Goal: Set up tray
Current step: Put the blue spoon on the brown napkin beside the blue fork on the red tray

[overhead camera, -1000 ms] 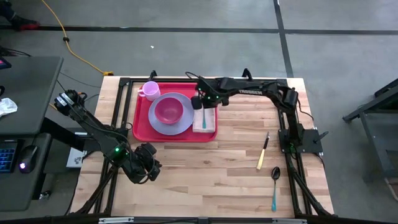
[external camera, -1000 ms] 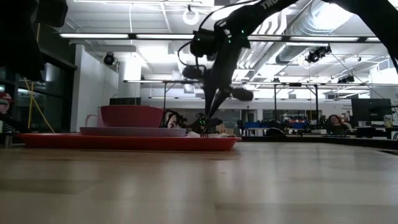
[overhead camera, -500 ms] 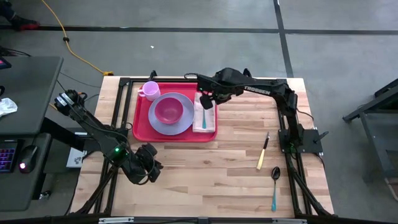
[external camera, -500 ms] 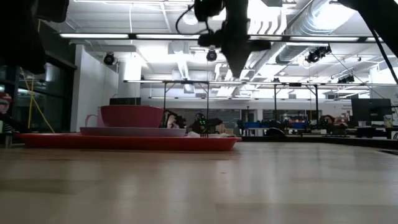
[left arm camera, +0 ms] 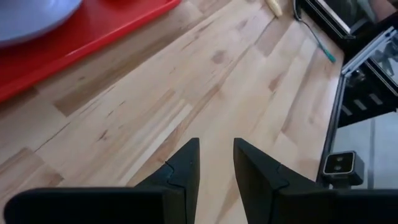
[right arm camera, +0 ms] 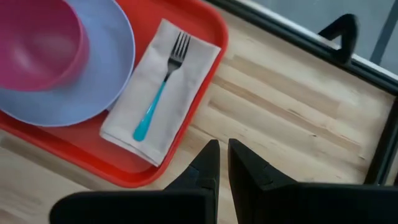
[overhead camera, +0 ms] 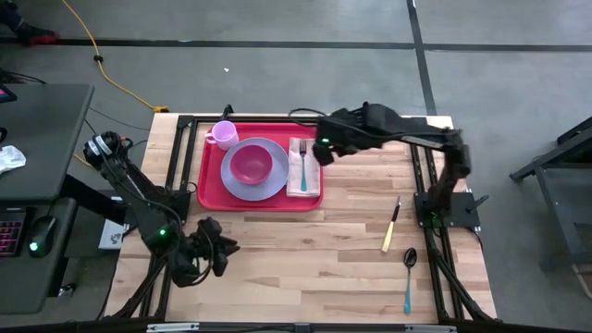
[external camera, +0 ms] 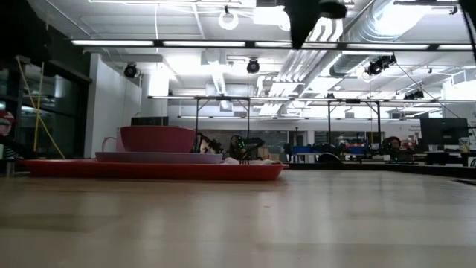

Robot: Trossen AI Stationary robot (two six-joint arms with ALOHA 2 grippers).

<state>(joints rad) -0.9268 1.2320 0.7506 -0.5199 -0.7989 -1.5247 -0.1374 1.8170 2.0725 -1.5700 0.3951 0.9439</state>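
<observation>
Red tray [overhead camera: 215,194] sits far-left on table [overhead camera: 314,240]; holds lavender plate [overhead camera: 242,187] w/ pink bowl [overhead camera: 250,165], pink mug [overhead camera: 222,134], napkin [overhead camera: 298,183] w/ teal-handled fork [overhead camera: 302,165]. R gripper [overhead camera: 323,151] raised just right of tray, fingers shut, holding nothing. L gripper [overhead camera: 222,248] near-left over bare wood, fingers part open, empty. Knife [overhead camera: 391,226] & spoon [overhead camera: 408,277] lie near right edge.

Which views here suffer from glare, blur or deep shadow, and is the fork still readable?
High view: even light, everything sharp but the blurred right arm. Low view: bright ceiling lights wash out the top, the tray and bowl sit dim against them, and the near tabletop is soft. Left wrist view: the near fingers are almost black. Right wrist view: the fork on the napkin is crisp.
</observation>
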